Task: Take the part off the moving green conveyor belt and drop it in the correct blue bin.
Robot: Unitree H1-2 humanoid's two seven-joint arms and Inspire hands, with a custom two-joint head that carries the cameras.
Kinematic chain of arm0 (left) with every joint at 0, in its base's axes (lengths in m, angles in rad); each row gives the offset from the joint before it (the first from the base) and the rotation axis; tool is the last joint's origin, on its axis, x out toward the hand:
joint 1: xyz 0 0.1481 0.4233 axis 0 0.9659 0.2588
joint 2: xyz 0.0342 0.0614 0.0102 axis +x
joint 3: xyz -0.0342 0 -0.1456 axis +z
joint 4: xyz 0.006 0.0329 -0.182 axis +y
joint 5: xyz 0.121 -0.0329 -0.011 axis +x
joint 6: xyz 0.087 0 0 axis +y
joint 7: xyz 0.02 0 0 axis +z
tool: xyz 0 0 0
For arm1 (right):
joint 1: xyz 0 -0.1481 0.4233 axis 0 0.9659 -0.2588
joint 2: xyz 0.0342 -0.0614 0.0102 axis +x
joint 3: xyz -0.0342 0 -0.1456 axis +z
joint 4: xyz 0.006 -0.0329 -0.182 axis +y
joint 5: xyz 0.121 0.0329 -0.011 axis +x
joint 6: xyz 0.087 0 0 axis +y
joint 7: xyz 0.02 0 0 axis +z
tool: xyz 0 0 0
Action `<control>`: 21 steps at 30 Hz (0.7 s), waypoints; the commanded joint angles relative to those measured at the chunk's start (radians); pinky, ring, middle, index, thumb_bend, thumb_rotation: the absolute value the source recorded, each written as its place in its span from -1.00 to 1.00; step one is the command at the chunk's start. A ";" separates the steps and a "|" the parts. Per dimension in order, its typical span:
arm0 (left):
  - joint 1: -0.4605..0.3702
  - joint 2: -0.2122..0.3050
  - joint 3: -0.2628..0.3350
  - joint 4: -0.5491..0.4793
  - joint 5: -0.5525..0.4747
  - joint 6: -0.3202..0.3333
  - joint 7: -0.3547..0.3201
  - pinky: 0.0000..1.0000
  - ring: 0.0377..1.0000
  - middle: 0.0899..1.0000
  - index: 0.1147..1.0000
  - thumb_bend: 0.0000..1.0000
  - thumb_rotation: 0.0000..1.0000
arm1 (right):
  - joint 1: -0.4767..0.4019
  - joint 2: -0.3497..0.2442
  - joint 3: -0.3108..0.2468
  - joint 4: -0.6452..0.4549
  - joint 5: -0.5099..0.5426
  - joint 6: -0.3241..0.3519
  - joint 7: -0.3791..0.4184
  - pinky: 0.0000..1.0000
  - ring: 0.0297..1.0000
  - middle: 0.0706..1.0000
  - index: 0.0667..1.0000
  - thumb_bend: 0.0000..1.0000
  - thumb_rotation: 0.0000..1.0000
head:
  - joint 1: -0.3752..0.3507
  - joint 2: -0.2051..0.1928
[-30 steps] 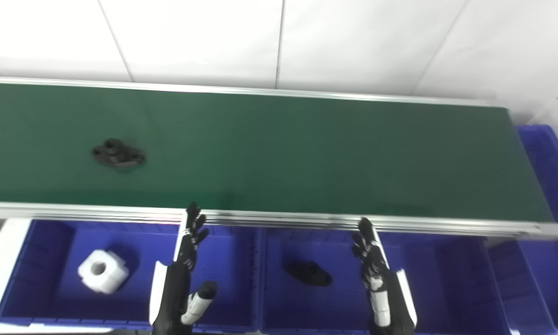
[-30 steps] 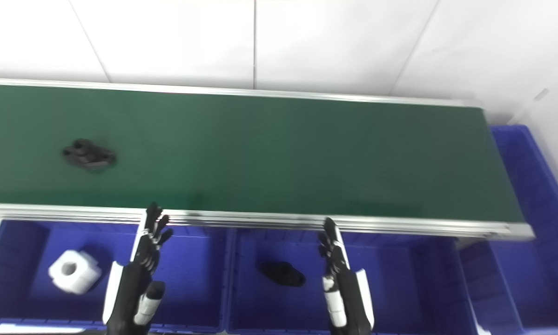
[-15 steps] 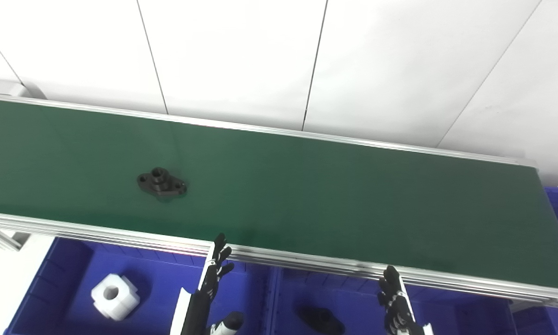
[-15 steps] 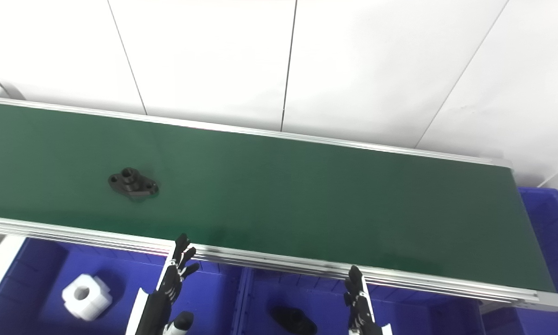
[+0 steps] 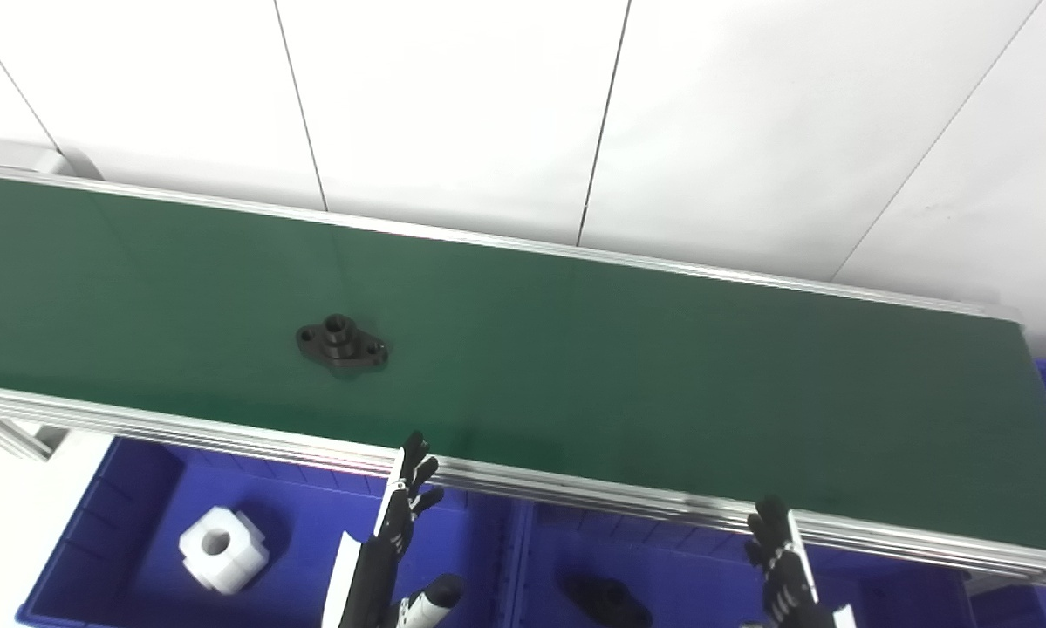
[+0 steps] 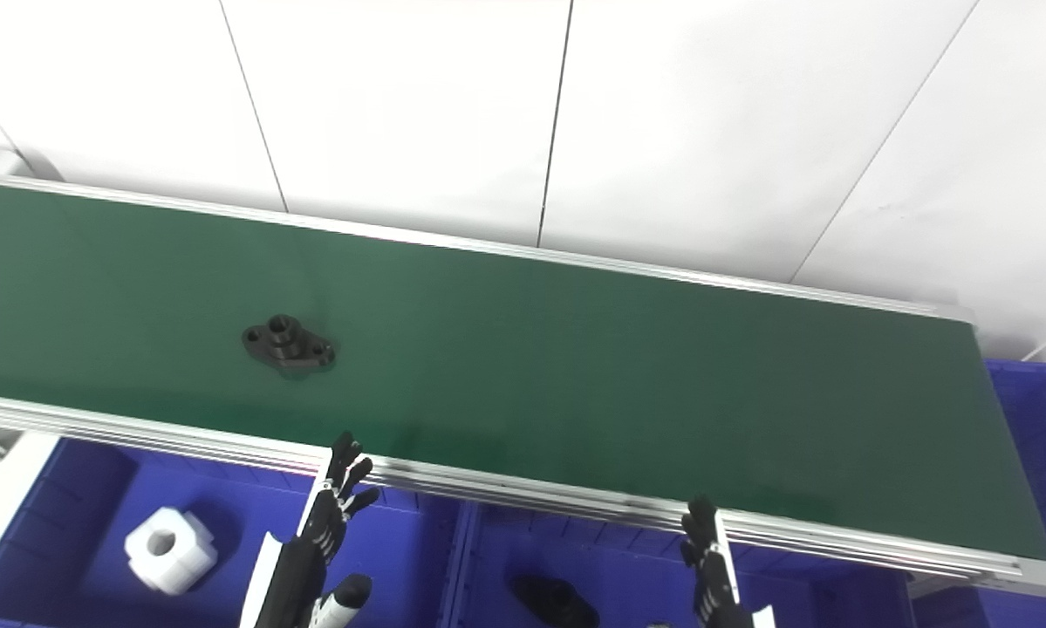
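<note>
Overhead, going from left to right:

- A white block (image 5: 223, 549) with a round hole through it lies in the left blue bin (image 5: 130, 532), below the near rail of the belt.
- The green belt (image 5: 627, 349) runs across the whole width, edged with silver rails, in front of a white panelled wall (image 5: 453, 105).
- The black part (image 5: 342, 345) (a flat oval flange with a raised round hub and a small hole at each end) lies on the belt's left half, nearer the near rail than the far one. Nothing touches it.
- The left hand (image 5: 393, 549) rises from the bottom edge over the left bin, its fingertips (image 5: 414, 449) reaching to the near rail. The fingers are straight and a little spread, the thumb (image 5: 431, 596) stuck out to the side; it holds nothing. It stands to the right of the black part and nearer the camera, well apart from it.
- A second black piece (image 5: 608, 602) lies in the middle blue bin (image 5: 680, 558), partly cut off by the bottom edge.
- The right hand (image 5: 782, 567) comes up at the bottom right over that middle bin, fingers straight and pointing at the rail, empty (only its upper portion shows).
- Another blue bin (image 6: 1042, 419) sits past the belt's right end.
</note>
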 commanded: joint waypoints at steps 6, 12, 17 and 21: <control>-0.003 -0.020 -0.029 0.008 -0.034 -0.037 -0.001 0.72 0.90 1.00 1.00 0.38 0.79 | -0.139 0.017 -0.042 -0.118 -0.260 -0.011 -0.084 0.71 0.83 0.85 0.98 0.84 0.37 | -0.044 -0.027; -0.009 -0.012 -0.028 0.021 -0.020 -0.037 0.009 0.77 0.91 1.00 1.00 0.41 0.80 | -0.323 0.025 -0.088 -0.168 -0.352 0.131 -0.050 0.45 0.72 0.80 0.91 0.99 0.33 | -0.051 -0.024; -0.004 -0.016 -0.029 0.018 -0.040 -0.038 -0.005 0.78 0.91 1.00 1.00 0.45 0.77 | -0.460 -0.001 -0.097 -0.165 -0.413 0.224 -0.003 0.38 0.69 0.80 0.88 1.00 0.38 | -0.054 -0.020; 0.003 -0.020 -0.028 0.009 -0.046 -0.037 -0.018 0.79 0.91 1.00 1.00 0.43 0.78 | -0.534 -0.020 -0.082 -0.168 -0.501 0.325 0.060 0.32 0.61 0.72 0.82 1.00 0.14 | -0.060 -0.012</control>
